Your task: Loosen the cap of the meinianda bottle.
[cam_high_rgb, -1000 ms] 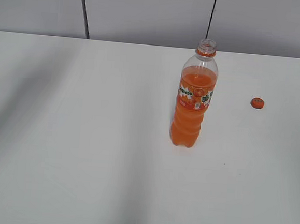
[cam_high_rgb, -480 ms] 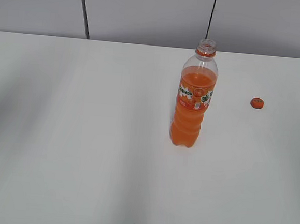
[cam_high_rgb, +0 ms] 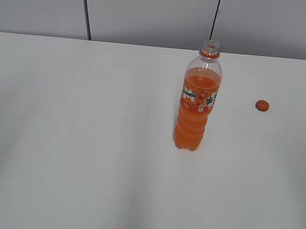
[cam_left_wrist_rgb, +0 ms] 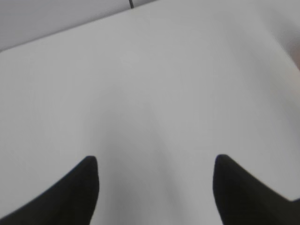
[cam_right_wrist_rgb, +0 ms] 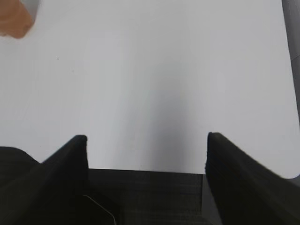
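The white table (cam_high_rgb: 87, 141) fills the exterior view from its far edge, which runs straight beneath a grey panelled wall (cam_high_rgb: 150, 13), down to the near edge of the view. Its left half carries nothing, and the near part in front of the bottle is bare too, so the widest free surface lies toward the left and near edges. No arm shows in this view.

One tall clear plastic meinianda bottle (cam_high_rgb: 197, 105) stands upright right of the table's middle, nearer the far edge than the near one. Orange drink fills it up to the shoulder; the neck above is clear. An orange-white-green label band wraps it below the shoulder, and an orange ring sits under the mouth, which is open.

One small round orange plastic cap (cam_high_rgb: 262, 105) lies flat on the table toward the right edge, well apart from the bottle, at about the level of the label.

The left gripper (cam_left_wrist_rgb: 154, 183) hangs over bare white table with its two dark fingers spread wide and nothing between them. The right gripper (cam_right_wrist_rgb: 146, 154) is likewise spread wide and empty over the table; a blurred orange shape shows at the top left corner of its view, too unclear to identify.
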Available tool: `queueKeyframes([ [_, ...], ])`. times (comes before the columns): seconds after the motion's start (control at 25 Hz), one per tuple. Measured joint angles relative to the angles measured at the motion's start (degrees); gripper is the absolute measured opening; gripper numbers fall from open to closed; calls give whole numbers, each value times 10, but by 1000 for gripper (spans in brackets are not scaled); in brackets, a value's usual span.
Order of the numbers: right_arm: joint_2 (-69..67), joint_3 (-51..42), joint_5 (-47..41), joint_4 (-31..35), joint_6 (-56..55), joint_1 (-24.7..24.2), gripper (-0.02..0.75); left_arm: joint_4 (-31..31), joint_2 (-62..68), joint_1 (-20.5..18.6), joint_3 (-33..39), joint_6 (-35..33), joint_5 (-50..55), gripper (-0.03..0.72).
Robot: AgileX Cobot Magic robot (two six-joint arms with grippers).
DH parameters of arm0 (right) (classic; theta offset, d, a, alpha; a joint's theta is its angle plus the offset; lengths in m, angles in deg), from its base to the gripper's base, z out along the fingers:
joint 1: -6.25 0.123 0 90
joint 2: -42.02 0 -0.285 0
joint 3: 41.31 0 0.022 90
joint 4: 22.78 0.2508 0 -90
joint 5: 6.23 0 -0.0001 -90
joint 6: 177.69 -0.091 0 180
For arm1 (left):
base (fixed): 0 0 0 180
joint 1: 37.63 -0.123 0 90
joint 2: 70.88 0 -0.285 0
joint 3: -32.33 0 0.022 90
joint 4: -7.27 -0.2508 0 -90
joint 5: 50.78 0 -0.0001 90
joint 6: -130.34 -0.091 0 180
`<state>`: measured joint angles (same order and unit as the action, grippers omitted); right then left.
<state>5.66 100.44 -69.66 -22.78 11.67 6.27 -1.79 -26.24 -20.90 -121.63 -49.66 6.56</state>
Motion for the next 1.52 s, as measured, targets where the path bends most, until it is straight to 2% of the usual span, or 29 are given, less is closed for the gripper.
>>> queueKeyframes([
  [0.36,32,-60,1,11,7,0,585,42,-134,0,76,0,97,470],
  [0.72,142,-96,1,13,10,0,585,60,-225,0,144,0,86,465],
  [0.92,196,-100,1,38,11,0,585,61,-287,0,177,0,50,464],
  [1.2,231,-103,0,47,11,0,585,62,-369,0,185,-22,24,460],
  [1.52,243,-132,33,54,35,0,585,62,-373,0,186,-32,23,460],
])
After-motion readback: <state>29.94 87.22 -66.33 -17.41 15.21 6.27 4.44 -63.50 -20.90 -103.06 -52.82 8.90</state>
